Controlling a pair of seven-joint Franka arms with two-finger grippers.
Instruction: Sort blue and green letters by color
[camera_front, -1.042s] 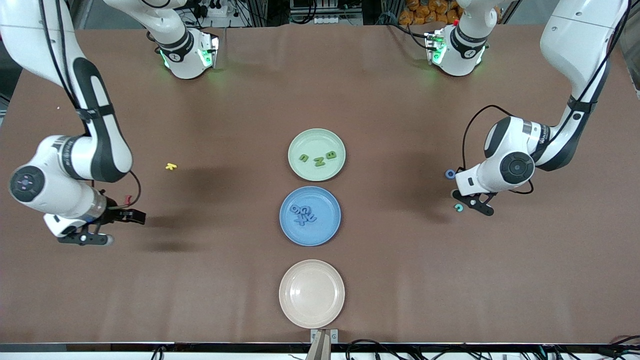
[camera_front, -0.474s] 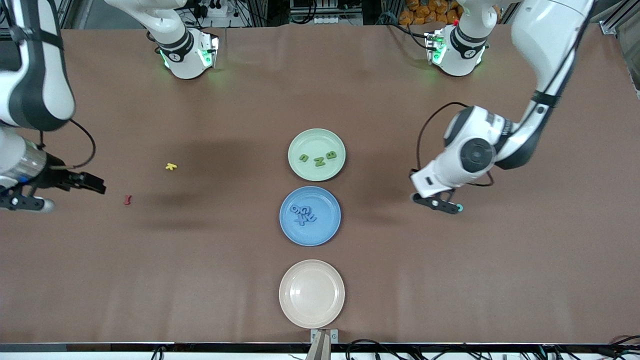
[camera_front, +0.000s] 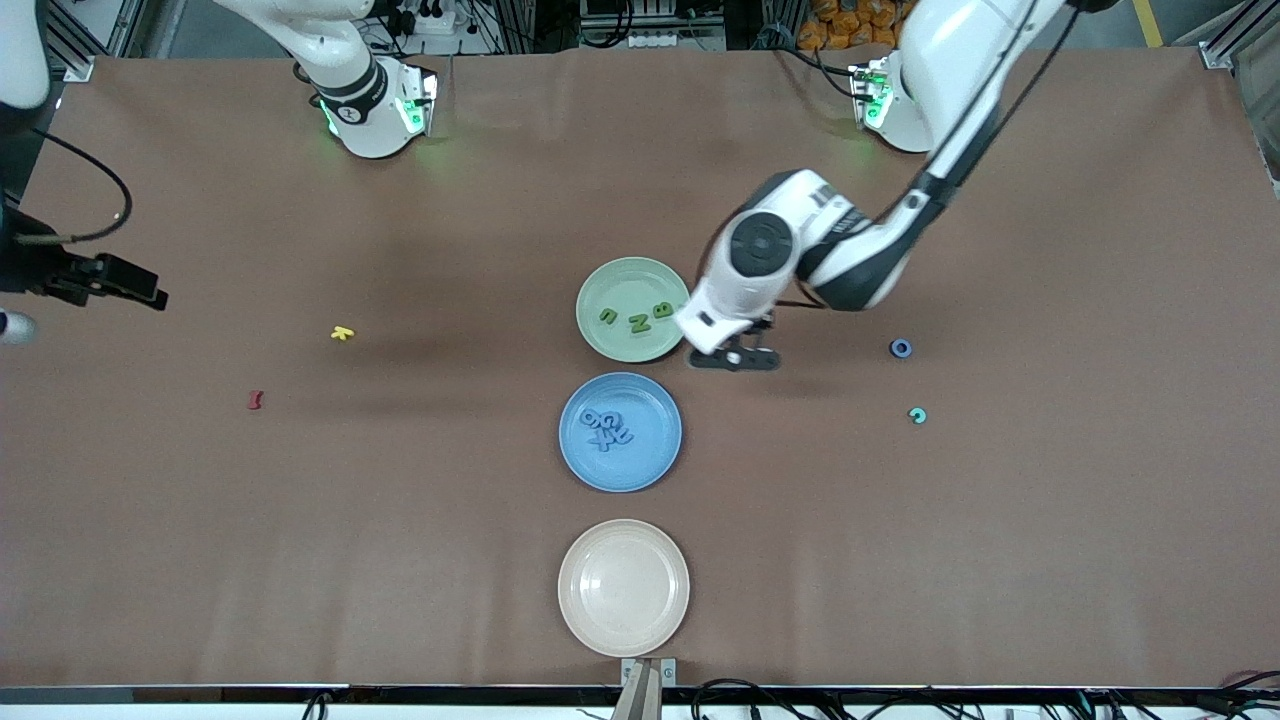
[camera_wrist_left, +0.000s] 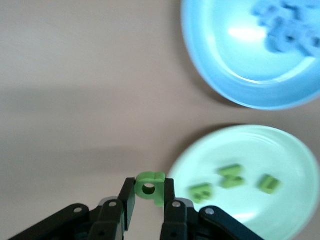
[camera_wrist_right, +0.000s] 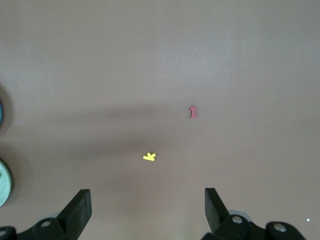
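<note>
Partly cropped right gripper (camera_wrist_right: 145, 210), blue letters (camera_front: 606, 429) piled, unreadable

3 green letters (camera_front: 636, 319) plated, 4 blue letters (camera_front: 604, 429) plated.

The left arm is reached out from its base toward the table's middle, its wrist bent downward. The left gripper (camera_wrist_left: 148, 200) is clamped on a small green letter (camera_wrist_left: 149, 187). The right arm is drawn out to its end of the table, and the right gripper (camera_wrist_right: 146, 210) is held with fingers spread wide.
</note>
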